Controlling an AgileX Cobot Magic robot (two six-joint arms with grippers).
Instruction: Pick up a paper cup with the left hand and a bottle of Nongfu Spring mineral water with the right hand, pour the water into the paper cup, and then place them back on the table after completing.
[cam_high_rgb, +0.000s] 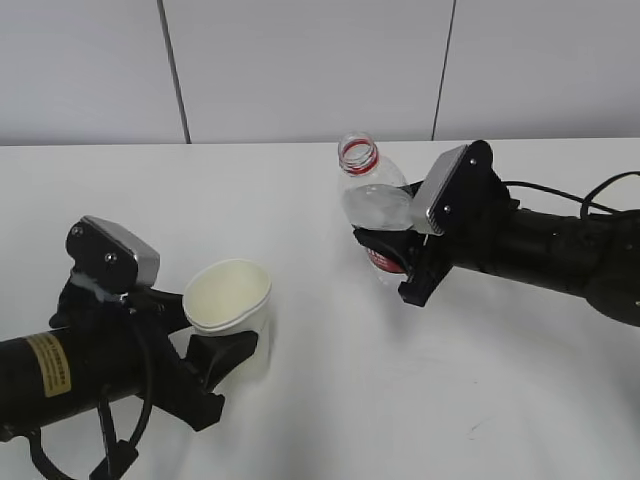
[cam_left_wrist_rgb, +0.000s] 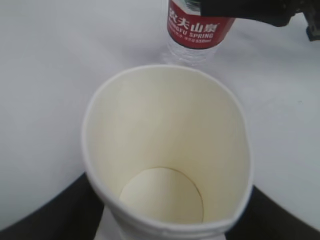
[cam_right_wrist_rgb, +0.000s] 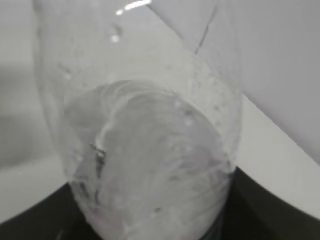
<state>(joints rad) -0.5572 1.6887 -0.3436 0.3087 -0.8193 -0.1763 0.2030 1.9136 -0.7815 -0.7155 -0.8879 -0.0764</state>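
My left hand (cam_high_rgb: 228, 352), with the yellow sticker, is shut on a white paper cup (cam_high_rgb: 232, 310), tilted with its mouth away from the bottle. In the left wrist view the cup (cam_left_wrist_rgb: 165, 150) looks empty and dry inside. My right hand (cam_high_rgb: 392, 258) is shut on a clear Nongfu Spring bottle (cam_high_rgb: 372, 195) with a red label and a red ring at its open neck, held roughly upright above the table (cam_high_rgb: 320, 420). Water (cam_right_wrist_rgb: 150, 165) shows inside the bottle in the right wrist view. The bottle's red label (cam_left_wrist_rgb: 199, 25) shows beyond the cup in the left wrist view.
The white tabletop spreads around both arms. A pale panelled wall (cam_high_rgb: 300, 70) stands behind the table's far edge. A black cable (cam_high_rgb: 560, 195) runs along the right arm.
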